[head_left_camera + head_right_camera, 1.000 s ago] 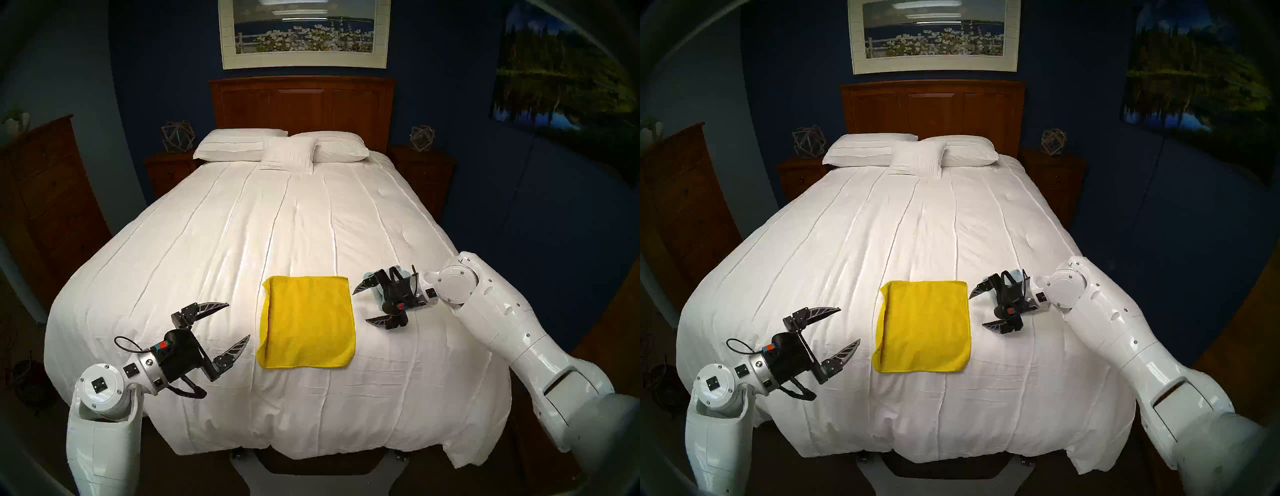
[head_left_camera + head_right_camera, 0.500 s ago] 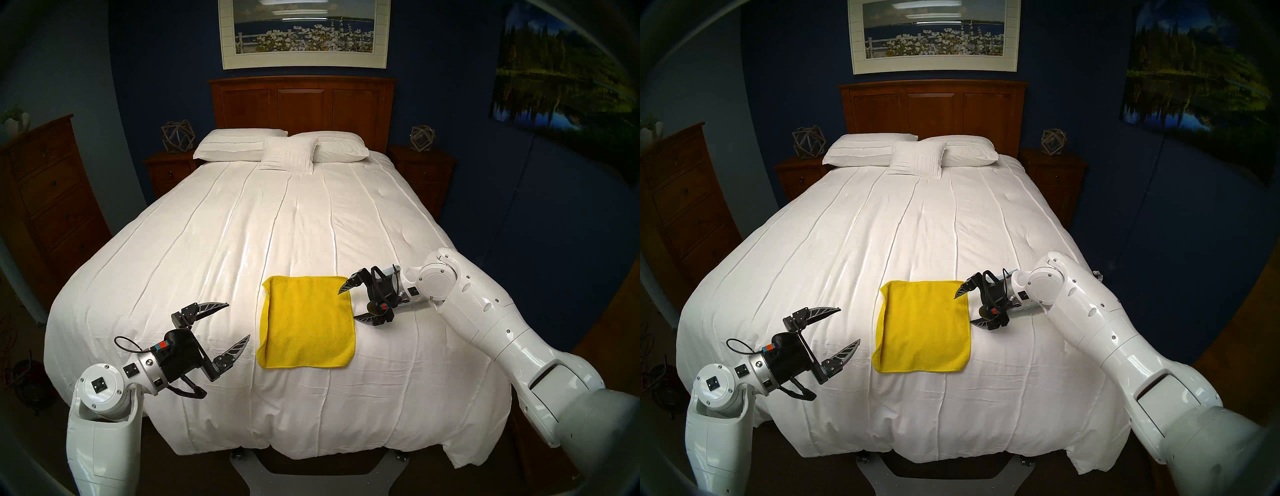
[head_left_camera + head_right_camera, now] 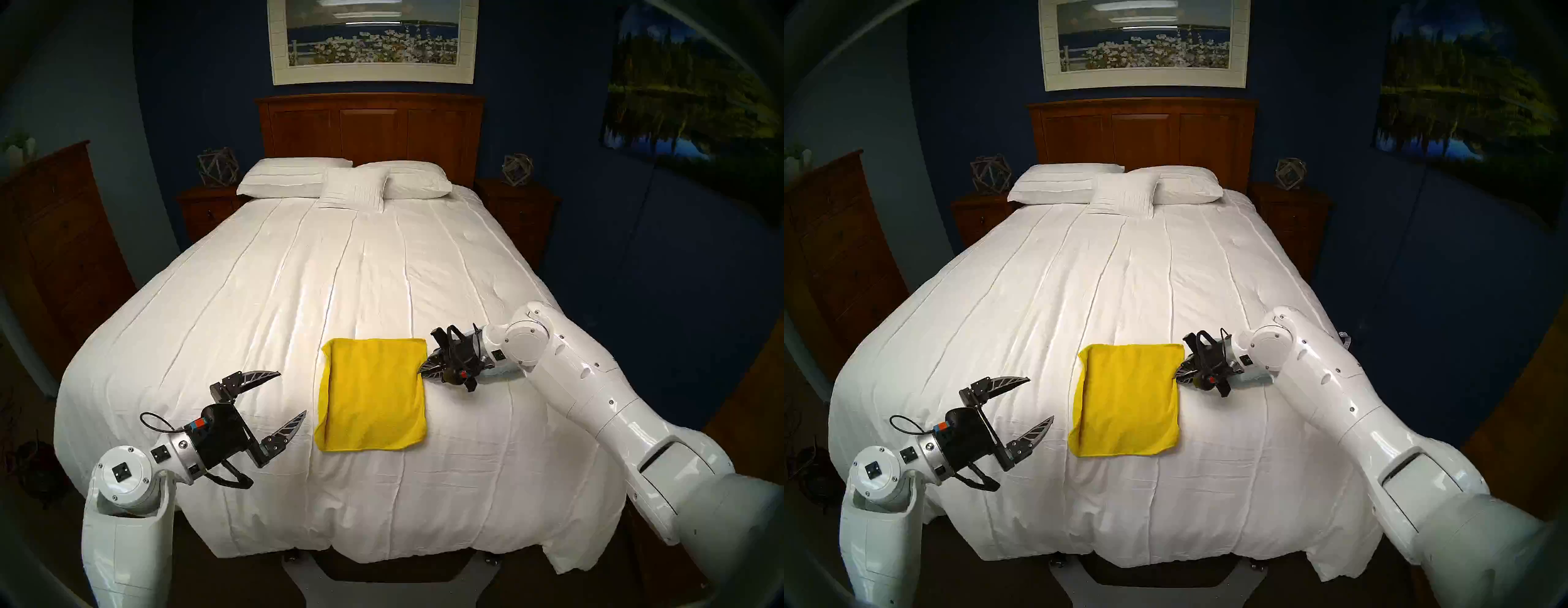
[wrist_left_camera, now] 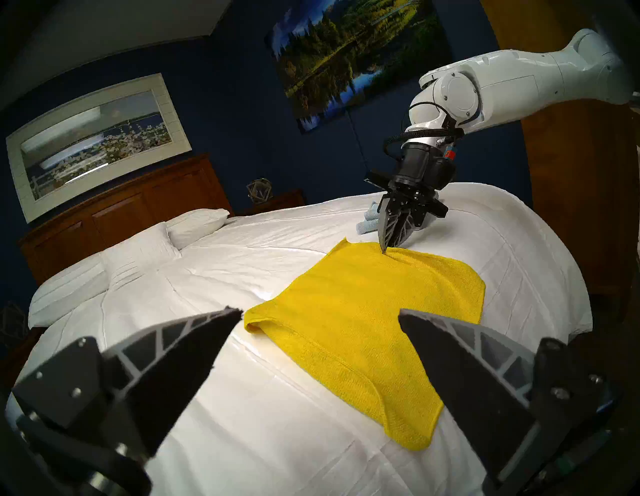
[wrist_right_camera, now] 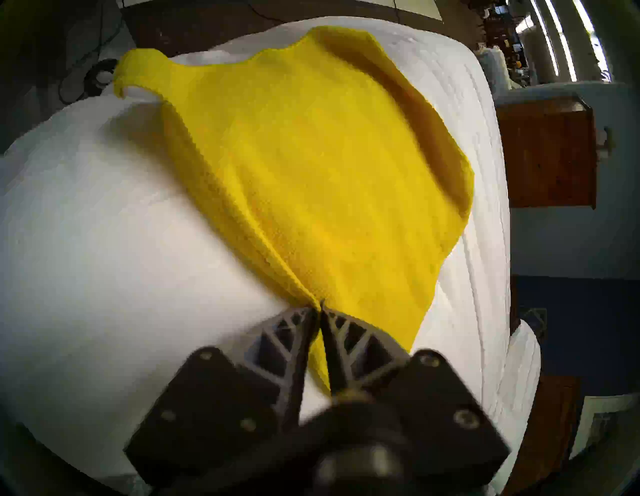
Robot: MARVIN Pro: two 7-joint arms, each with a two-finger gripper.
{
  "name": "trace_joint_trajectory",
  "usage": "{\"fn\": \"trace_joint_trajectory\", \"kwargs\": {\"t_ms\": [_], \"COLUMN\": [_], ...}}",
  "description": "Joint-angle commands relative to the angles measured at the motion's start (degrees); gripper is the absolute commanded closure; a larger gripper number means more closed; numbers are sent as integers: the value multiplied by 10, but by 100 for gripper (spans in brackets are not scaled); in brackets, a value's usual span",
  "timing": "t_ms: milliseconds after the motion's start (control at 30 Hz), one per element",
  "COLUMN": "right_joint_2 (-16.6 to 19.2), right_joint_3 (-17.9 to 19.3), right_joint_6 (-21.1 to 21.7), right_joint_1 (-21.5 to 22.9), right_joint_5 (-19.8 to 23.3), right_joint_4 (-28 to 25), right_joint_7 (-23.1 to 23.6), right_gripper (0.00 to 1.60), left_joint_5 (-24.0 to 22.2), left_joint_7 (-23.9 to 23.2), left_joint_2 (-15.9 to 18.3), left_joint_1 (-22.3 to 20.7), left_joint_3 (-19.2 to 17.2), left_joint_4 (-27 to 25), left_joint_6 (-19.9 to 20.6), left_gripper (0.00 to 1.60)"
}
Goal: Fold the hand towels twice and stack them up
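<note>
- Head views: my right claw (image 3: 425,368) sits at the right edge of the yellow towel (image 3: 373,392), fingers pressed together on that hem, toward its far corner. The towel lies flat near the foot of the bed (image 3: 297,276), already squared up. My left claw (image 3: 275,397) hangs spread and empty just left of the towel, clear of it.
- Left wrist view: my right claw (image 4: 391,239) points steeply down, tips meeting on the towel (image 4: 363,311) at its hem, where a small ridge of cloth rises. The pale grey-blue towel (image 4: 369,221) lies bunched on the bed just behind that claw.
- Right wrist view: my right claw (image 5: 320,311) is pinching a fold of yellow hem; how many layers are caught I cannot tell.
- Step in hand, as I judge it: carry this edge across to the left edge. Lift only enough to clear the cloth, travel straight, lay hem on hem.
- Room: bare bedspread lies on every side but the right, where the grey-blue towel lies; the near edge drops off just below the towel, so I should keep the fold from creeping that way. The left claw stands close to the landing edge.
</note>
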Motion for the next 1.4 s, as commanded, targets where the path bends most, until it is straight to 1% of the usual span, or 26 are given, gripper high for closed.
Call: {"fn": "trace_joint_trajectory", "kwargs": {"t_ms": [0,33,67,100,167,233,300,333,400,467,500,533,567,600,633,667,700,733,867,933,1000,1033,1100,1233,1300,1367], "right_joint_2": [-11,-13,-15,-18,-26,-38,-43,-51,-73,-81,-89,-98,-98,-109,-119,-119,-138,-144,-153,-171,-169,-179,-190,-199,-207,-204], "right_joint_3": [5,6,6,6,5,5,5,4,-1,-3,-17,-19,-19,-35,-38,-38,-43,-55,-64,-73,-81,-77,-82,-86,-88,-89], "right_joint_6": [-13,-20,-22,-24,-27,-25,-25,-25,-25,-24,-23,-23,-23,-23,-25,-25,-31,-37,-39,-46,-44,-48,-58,-64,-66,-74], "right_joint_1": [20,21,22,25,31,39,43,48,60,63,70,72,72,78,79,79,82,88,90,98,100,101,107,110,113,114], "right_joint_5": [12,13,15,15,15,14,14,15,14,13,12,9,9,7,3,3,-1,-4,-5,-14,-13,-17,-22,-28,-36,-42], "right_joint_4": [-11,-13,-14,-17,-20,-20,-19,-17,-13,-13,-13,-8,-8,-1,4,4,16,22,27,50,50,61,78,90,107,114], "right_joint_7": [-2,-6,-6,-6,-7,-8,-8,-9,-9,-8,-10,-10,-10,-12,-10,-10,-9,-10,-13,-18,-22,-22,-30,-37,-46,-52], "right_gripper": [146,145,154,160,160,154,152,151,142,142,142,141,141,136,136,136,137,136,133,132,133,134,133,132,133,124], "left_joint_5": [-2,-2,-2,-2,-1,-1,-1,-1,-1,-1,-1,-1,-1,-1,-1,-1,0,0,0,0,0,0,0,0,0,0], "left_joint_7": [-1,-1,-1,-1,-1,-1,-2,-2,-2,-2,-2,-2,-2,-2,-2,-2,-2,-3,-3,-3,-3,-3,-4,-4,-4,-4], "left_joint_2": [1,0,0,0,0,0,0,0,0,0,-1,-1,-1,-1,-1,-1,-1,-1,-1,-2,-2,-2,-2,-2,-3,-3], "left_joint_1": [-1,-1,-1,-1,-1,-1,-2,-2,-2,-2,-2,-2,-2,-2,-2,-2,-2,-2,-2,-2,-2,-2,-2,-2,-2,-2], "left_joint_3": [-1,-1,-1,-1,-1,-1,-1,-1,-1,-1,-1,-1,-1,-1,-1,-1,-2,-2,-2,-2,-2,-2,-2,-2,-3,-3], "left_joint_4": [-10,-10,-10,-10,-9,-9,-9,-9,-8,-8,-8,-8,-8,-8,-8,-8,-8,-8,-8,-9,-9,-9,-9,-9,-9,-10], "left_joint_6": [1,1,0,0,0,0,0,0,-1,-1,-1,-1,-1,-1,-1,-1,-1,-1,-1,0,0,0,0,0,0,1], "left_gripper": [0,0,0,0,0,0,0,0,0,0,0,0,0,0,0,0,0,0,0,0,0,0,0,0,0,0]}}
